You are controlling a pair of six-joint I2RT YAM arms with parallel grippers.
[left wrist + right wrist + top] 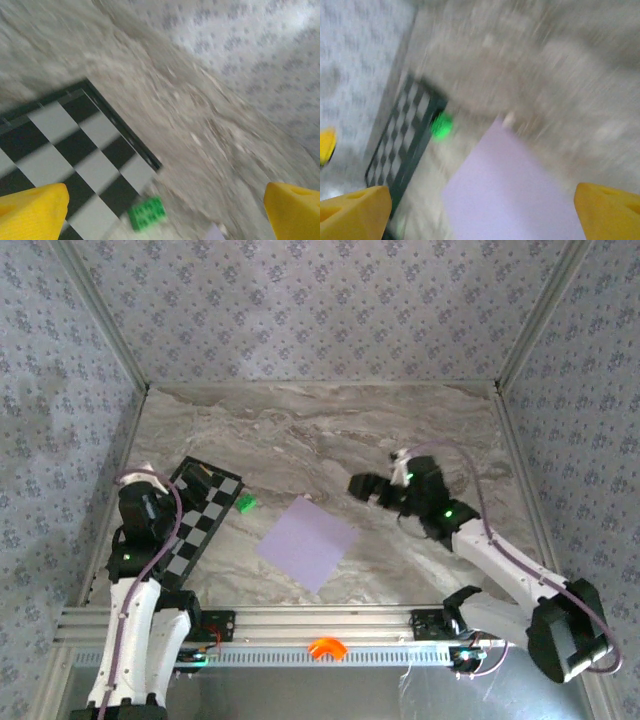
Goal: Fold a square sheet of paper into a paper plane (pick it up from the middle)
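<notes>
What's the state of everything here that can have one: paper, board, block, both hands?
square sheet of paper: flat, unfolded, untouched on the table.
checkerboard: lying flat at the table's left side.
green block: on the table by the checkerboard's edge.
left hand: open, empty.
right hand: open, empty.

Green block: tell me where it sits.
In the top view the green block lies left of centre, beside the right edge of the checkerboard and up-left of the lilac paper sheet.
</notes>
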